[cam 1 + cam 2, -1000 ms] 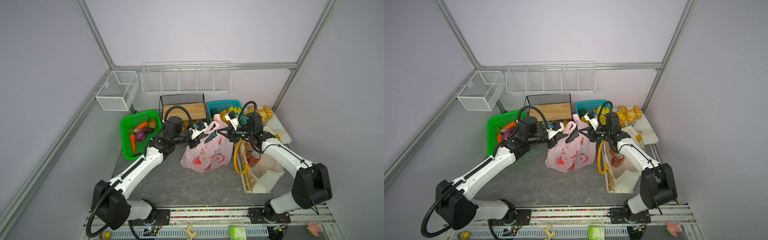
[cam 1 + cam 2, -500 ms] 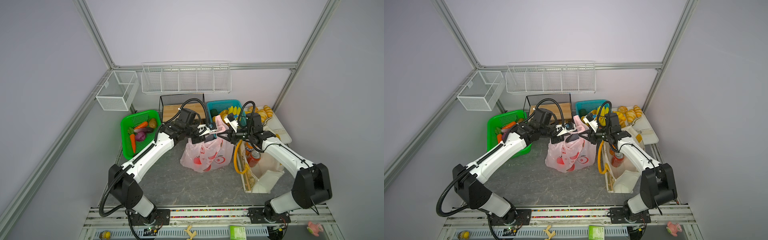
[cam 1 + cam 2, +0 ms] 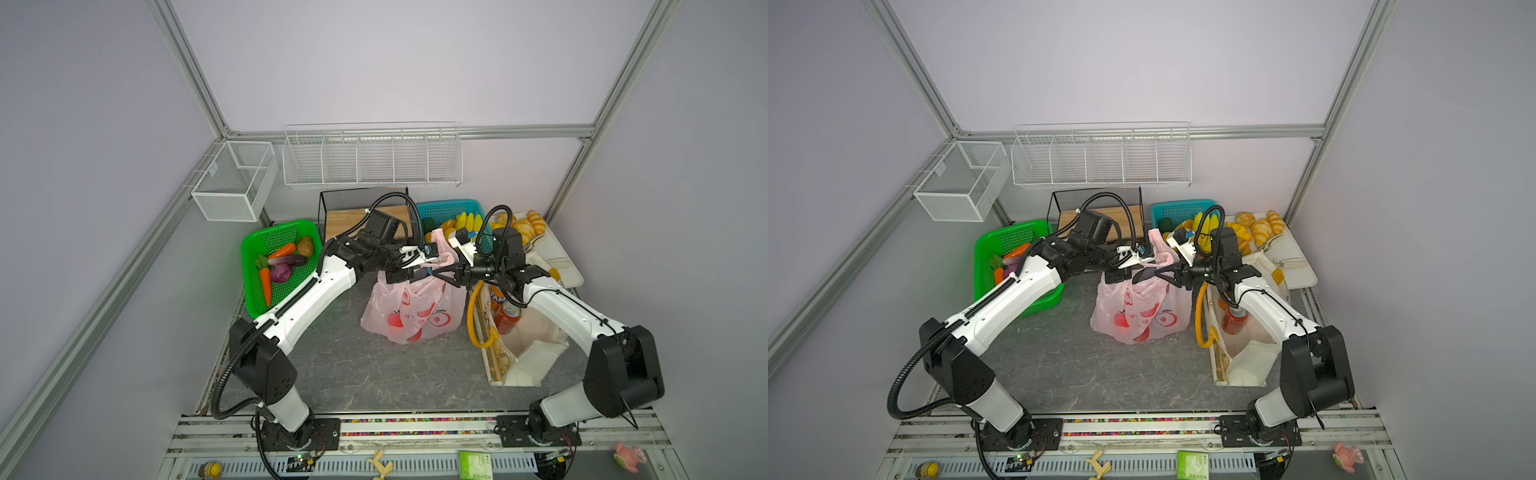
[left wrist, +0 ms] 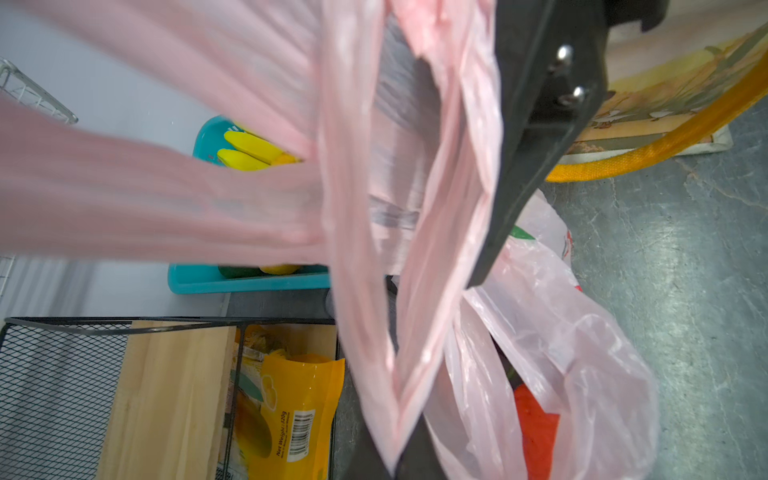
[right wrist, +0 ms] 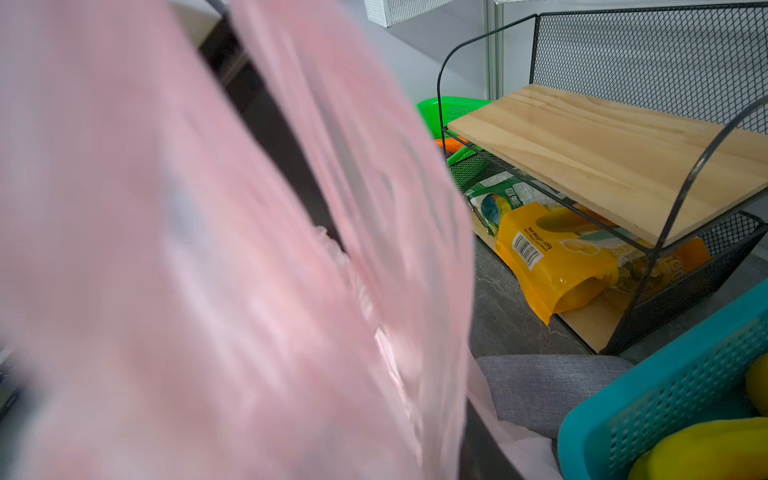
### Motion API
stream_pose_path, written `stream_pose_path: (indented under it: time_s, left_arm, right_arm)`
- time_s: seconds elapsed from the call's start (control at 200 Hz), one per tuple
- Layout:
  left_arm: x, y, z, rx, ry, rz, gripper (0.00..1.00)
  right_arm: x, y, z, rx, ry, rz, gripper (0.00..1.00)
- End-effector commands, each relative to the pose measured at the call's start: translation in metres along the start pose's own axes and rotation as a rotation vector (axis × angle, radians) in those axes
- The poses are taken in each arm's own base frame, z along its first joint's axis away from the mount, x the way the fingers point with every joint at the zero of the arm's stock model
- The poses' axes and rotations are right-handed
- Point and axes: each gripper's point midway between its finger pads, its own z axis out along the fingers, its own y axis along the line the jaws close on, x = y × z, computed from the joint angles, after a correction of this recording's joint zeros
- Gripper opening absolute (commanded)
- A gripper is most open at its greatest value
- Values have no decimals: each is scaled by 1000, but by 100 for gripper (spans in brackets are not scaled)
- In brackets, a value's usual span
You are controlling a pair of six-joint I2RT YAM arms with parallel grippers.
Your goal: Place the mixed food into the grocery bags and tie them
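Note:
The pink grocery bag (image 3: 415, 311) stands mid-table in both top views, its handles pulled up. My left gripper (image 3: 415, 275) is shut on a stretched pink handle (image 4: 374, 291), which narrows into my jaws. Facing it, my right gripper (image 3: 1165, 276) hovers at the bag's mouth with fingers spread open; one of its black fingers (image 4: 540, 124) lies against the plastic. Pink film fills the right wrist view and hides those jaws. A red shape (image 4: 536, 424) shows through the bag. The cream tote (image 3: 523, 353) lies right, holding a Fanta can (image 3: 496, 296) and a red can (image 3: 509, 320).
Carrots, a purple vegetable (image 3: 281, 273) and others fill a green basket (image 3: 266, 299) at left. Behind the bag stand a black mesh rack (image 3: 353, 208) over a yellow pouch (image 4: 295, 407) and a teal basket (image 3: 449, 208) of bananas. Croissants (image 3: 528, 224) lie far right.
My left arm has swung right, carrying its handle toward the right gripper. The right gripper's fingers have spread from shut to open.

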Motion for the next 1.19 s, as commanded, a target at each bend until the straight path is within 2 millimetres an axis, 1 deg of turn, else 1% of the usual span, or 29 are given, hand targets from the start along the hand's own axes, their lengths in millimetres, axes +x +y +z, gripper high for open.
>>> stream_pose_path:
  time_s: [0.0, 0.215, 0.44, 0.625, 0.785, 0.86, 0.965, 1.19]
  left_arm:
    - [-3, -6, 4, 47, 2, 9, 0]
    - [-3, -8, 11, 44, 27, 55, 0]
    - [-11, -9, 13, 45, 10, 68, 0]
    - [-12, -7, 14, 40, 12, 77, 0]
    - [-13, -5, 16, 34, 17, 79, 0]
    - [-13, -4, 17, 33, 18, 80, 0]
    - [-12, -3, 18, 29, 25, 79, 0]
    - [-13, 1, 15, 7, 29, 72, 0]
  right_arm:
    - [-8, 7, -5, -13, -34, -39, 46]
    - [-18, 11, -6, -22, -79, -35, 54]
    - [-17, 9, -3, -18, -85, -18, 57]
    - [-22, 9, -3, -21, -109, -18, 57]
    - [-23, 9, 0, -26, -114, -11, 56]
    - [-22, 8, 0, -22, -113, -8, 52]
    - [-22, 7, 0, -12, -113, -8, 42]
    - [-20, 4, -1, 6, -108, -2, 15]
